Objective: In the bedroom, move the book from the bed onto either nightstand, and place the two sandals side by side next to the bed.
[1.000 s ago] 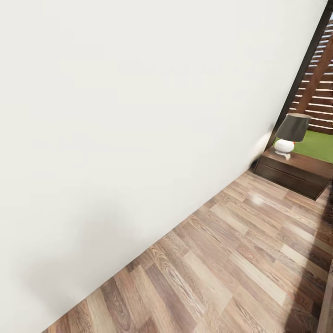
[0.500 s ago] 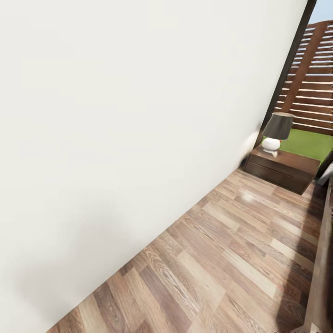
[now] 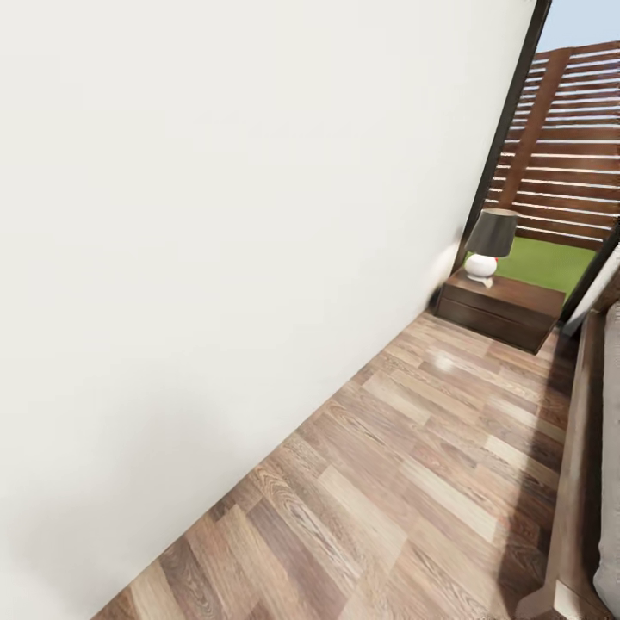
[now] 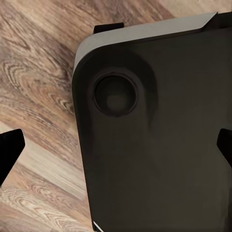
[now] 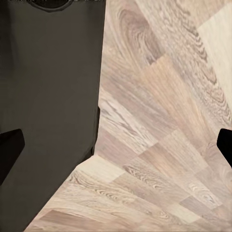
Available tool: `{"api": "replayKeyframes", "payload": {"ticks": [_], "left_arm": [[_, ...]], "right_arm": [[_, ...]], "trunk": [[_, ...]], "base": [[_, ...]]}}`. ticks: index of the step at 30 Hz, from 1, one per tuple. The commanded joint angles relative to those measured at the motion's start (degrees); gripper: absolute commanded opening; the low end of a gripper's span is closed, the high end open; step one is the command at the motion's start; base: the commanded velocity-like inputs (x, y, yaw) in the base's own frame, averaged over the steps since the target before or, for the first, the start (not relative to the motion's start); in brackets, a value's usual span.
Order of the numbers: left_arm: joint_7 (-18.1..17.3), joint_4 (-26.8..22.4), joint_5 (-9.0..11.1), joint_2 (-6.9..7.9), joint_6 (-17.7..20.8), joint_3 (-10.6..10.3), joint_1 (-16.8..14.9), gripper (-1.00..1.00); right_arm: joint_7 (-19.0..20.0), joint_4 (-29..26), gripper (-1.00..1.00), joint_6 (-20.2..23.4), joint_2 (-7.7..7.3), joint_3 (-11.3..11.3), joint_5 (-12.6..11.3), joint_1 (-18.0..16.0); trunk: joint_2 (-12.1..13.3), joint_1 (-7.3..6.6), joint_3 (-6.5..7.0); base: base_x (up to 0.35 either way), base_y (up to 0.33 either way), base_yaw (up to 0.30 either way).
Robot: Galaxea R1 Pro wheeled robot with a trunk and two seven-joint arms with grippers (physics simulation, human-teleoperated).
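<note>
Nightstand (image 3: pixel 499 312) with lamp (image 3: pixel 488 244) far right by wall (image 3: pixel 215 215); bed (image 3: pixel 581 482) edge right; both grippers' fingers released, grasping nothing.

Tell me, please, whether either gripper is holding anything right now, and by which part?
Nothing is held: the left gripper and right gripper are both open, with nothing between their fingers.

Both my grippers are hanging wide open, left gripper (image 4: pixel 116 145) pointing down over my own dark base (image 4: pixel 159 130), right gripper (image 5: pixel 116 145) likewise.
</note>
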Motion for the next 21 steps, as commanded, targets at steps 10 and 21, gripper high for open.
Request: {"api": "replayKeyframes", "payload": {"ticks": [10, 21], "left_arm": [[0.25, 0.03, 0.51, 0.00, -0.20, -0.50, -0.03, 1.00], [0.25, 0.03, 0.51, 0.00, -0.20, -0.50, -0.03, 1.00]], "right_arm": [[-0.21, 0.07, 1.00, 0.30, 0.14, 0.52, -0.05, -0.06], [-0.20, 0.07, 1.00, 0.32, 0.19, 0.54, -0.05, -0.06]], "trunk": [[-0.02, 0.00, 0.20], [-0.02, 0.00, 0.46]], "base": [[0.000, 0.000, -0.141], [0.000, 0.000, -0.139]]}}
